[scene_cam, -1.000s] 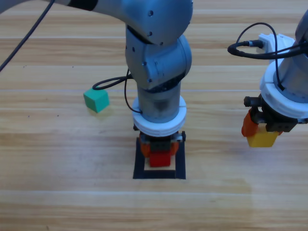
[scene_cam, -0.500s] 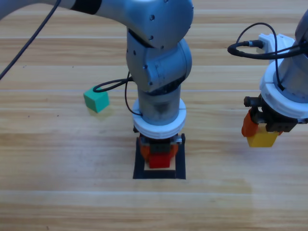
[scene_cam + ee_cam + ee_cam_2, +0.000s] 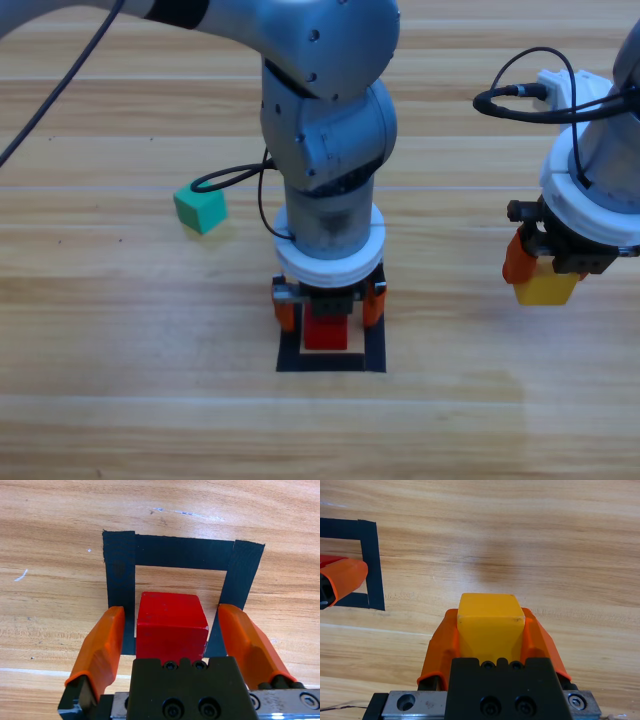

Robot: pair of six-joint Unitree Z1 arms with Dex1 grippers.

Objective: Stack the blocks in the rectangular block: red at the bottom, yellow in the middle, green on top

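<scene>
Left wrist view: left end effector (image 3: 170,645) open – red cube (image 3: 171,622) between jaws.

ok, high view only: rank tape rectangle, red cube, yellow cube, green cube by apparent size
1. tape rectangle, clearly largest.
2. green cube, the only cube fully visible.
3. red cube and yellow cube: both partly hidden by grippers, so no ranking between them.

Left end effector (image 3: 171,625) now spread apart, released red cube (image 3: 171,624) (inside tape rectangle (image 3: 182,551)).
</scene>
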